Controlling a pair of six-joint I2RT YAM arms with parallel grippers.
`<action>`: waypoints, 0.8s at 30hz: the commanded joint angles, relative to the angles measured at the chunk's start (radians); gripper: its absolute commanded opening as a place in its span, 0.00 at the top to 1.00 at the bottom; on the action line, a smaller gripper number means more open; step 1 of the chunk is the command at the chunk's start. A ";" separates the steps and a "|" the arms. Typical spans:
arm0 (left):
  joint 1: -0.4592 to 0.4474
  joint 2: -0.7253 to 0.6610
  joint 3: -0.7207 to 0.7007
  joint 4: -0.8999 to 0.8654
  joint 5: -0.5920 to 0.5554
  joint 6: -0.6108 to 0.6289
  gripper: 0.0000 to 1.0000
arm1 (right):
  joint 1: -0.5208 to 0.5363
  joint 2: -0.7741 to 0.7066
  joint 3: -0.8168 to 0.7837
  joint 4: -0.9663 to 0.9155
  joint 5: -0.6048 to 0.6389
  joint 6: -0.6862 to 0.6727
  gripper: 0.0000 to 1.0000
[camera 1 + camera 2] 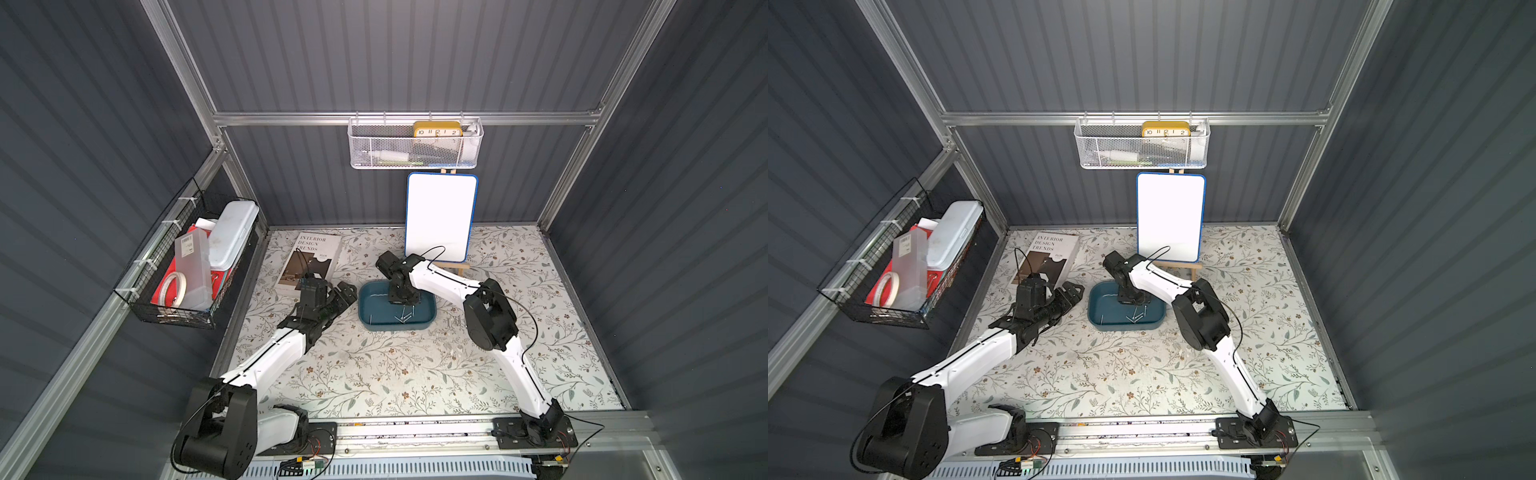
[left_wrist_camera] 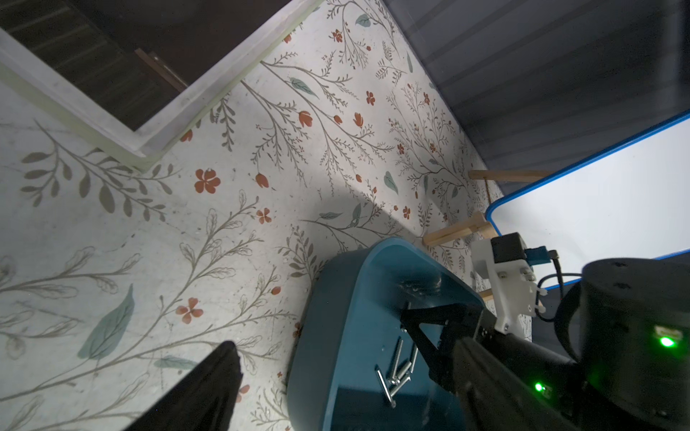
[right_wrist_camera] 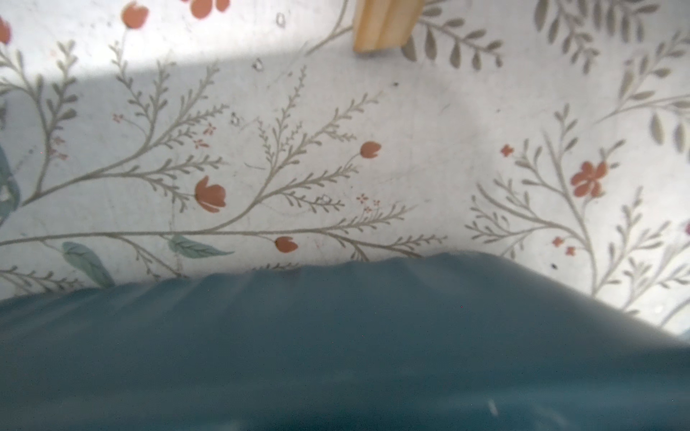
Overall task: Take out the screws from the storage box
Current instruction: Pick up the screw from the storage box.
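The storage box (image 1: pixel 397 328) (image 1: pixel 1125 328) is a shallow teal tray in the middle of the floral table. Several silvery screws (image 1: pixel 403 318) (image 1: pixel 1136 318) lie crossed near its front wall, and one lies alone by its left end (image 1: pixel 370 319). My right gripper (image 1: pixel 402 305) (image 1: pixel 1131 302) points down inside the box, shut, just behind the pile. Whether it holds a screw does not show. The left wrist view shows the screws (image 2: pixel 397 365) beside the right gripper's fingers (image 2: pixel 422 328). My left gripper (image 1: pixel 347 297) (image 1: pixel 1071 295) hovers open just left of the box, holding nothing. The right wrist view shows the blurred box wall (image 3: pixel 336 336), the floral table and an easel leg.
A book (image 1: pixel 309 259) lies at the back left of the table. A whiteboard on a wooden easel (image 1: pixel 440 216) stands right behind the box. A black wire basket (image 1: pixel 187 266) hangs on the left wall and a white mesh basket (image 1: pixel 415 145) on the back wall.
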 commanded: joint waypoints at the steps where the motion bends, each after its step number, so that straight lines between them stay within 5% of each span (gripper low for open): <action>1: -0.002 0.018 0.018 0.011 0.011 0.037 0.07 | -0.006 -0.026 0.010 0.006 0.011 -0.024 0.99; 24: -0.004 0.146 0.051 0.056 0.095 0.123 0.07 | -0.001 -0.129 -0.076 0.028 0.004 -0.022 0.99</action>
